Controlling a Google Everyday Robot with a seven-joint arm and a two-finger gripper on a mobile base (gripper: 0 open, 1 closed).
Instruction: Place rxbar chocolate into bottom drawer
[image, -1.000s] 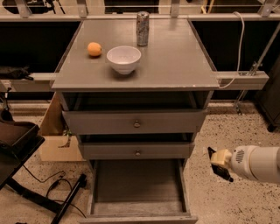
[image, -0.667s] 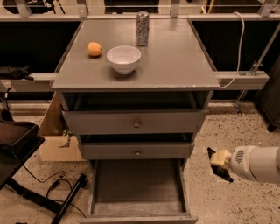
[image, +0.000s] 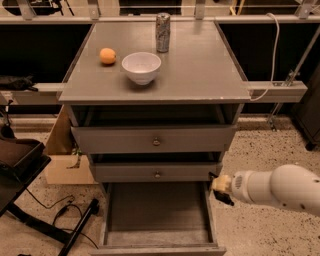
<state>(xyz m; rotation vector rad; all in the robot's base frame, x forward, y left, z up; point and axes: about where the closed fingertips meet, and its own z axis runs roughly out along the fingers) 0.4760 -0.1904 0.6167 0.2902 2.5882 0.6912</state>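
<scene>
Looking at the bottom drawer (image: 155, 210), pulled out toward me, I see the gripper (image: 218, 187) hanging just outside its right rail, near the back corner, below the middle drawer (image: 125, 173). A dark strip slants down-right under its tip. Whether that is the rxbar chocolate, or how wide the pincer stands, I cannot tell.
</scene>
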